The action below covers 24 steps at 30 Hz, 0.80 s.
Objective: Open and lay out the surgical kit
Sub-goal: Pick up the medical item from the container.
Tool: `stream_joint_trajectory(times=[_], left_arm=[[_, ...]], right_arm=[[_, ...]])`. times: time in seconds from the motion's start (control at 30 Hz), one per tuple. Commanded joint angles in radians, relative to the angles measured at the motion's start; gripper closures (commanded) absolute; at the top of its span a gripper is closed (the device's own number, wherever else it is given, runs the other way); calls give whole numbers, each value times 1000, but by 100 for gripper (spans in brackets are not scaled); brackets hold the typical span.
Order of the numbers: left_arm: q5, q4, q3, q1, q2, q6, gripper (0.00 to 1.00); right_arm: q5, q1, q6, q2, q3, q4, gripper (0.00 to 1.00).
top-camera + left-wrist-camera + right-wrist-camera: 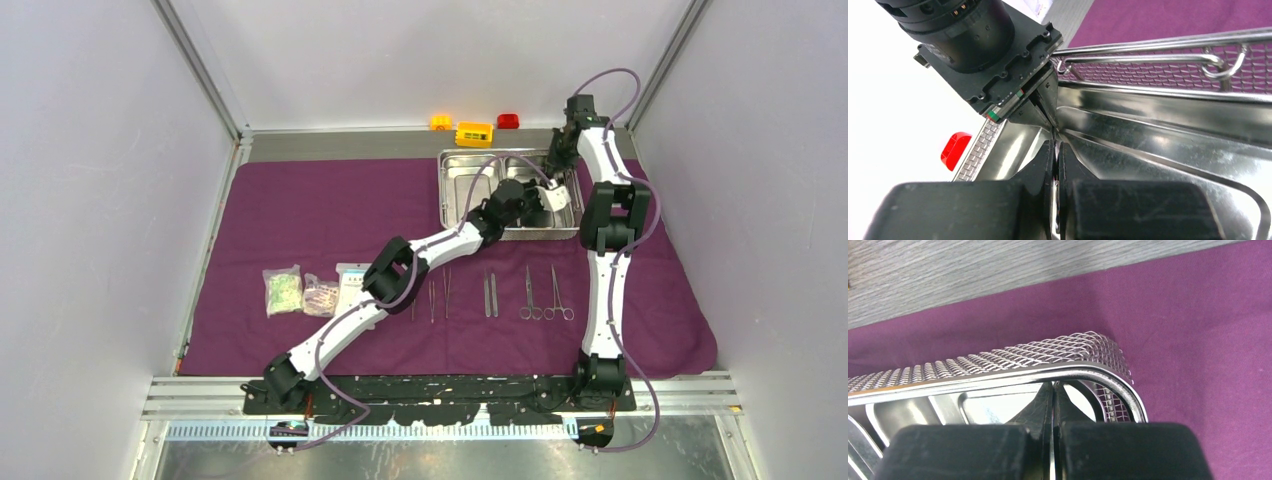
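Top external view: a dark-purple cloth (300, 200), matte and slightly rumpled, covers most of the grey table (340, 145). At its far edge, just right of centre, lies the tray (470, 195), a shiny rectangular steel pan with 2 compartments and rounded corners. Both arms meet at its right end. The left gripper (560, 197) is clamped shut on a steel tool over the tray, with a thin bright strip of steel showing between its black pads in the left wrist view. The right gripper (556, 158) is pinched shut inside the tray near the far right corner.

Right wrist view: the rim is a smooth polished band that curves round the corner. Fine diamond-pattern wire mesh (1048, 352) runs along its outer side. A bent wire handle (1223, 62) lies against the mesh in the left wrist view.

On the near half of the cloth lies a neat row. It holds 3 small clear packets (282, 291) with pale contents, then thin steel tweezers (490, 296), then 2 ring-handled tools (543, 297). I cannot tell scissors from clamps. One packet bears a white label too small to read.

Beyond the cloth, 3 plastic bricks (474, 133) sit on the table, orange, yellow and red.
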Motion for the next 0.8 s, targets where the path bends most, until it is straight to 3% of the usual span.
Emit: stream_joint_trajectory(times=[0.0, 0.23, 0.77], left_arm=[[74, -39, -125, 6, -94, -30, 100], [146, -86, -307, 22, -236, 0, 100], [248, -409, -254, 59, -394, -68, 100]], right_arm=[[-34, -11, 4, 11, 27, -82, 94], [-93, -24, 27, 31, 131, -117, 67], [-244, -82, 87, -75, 205, -77, 60]])
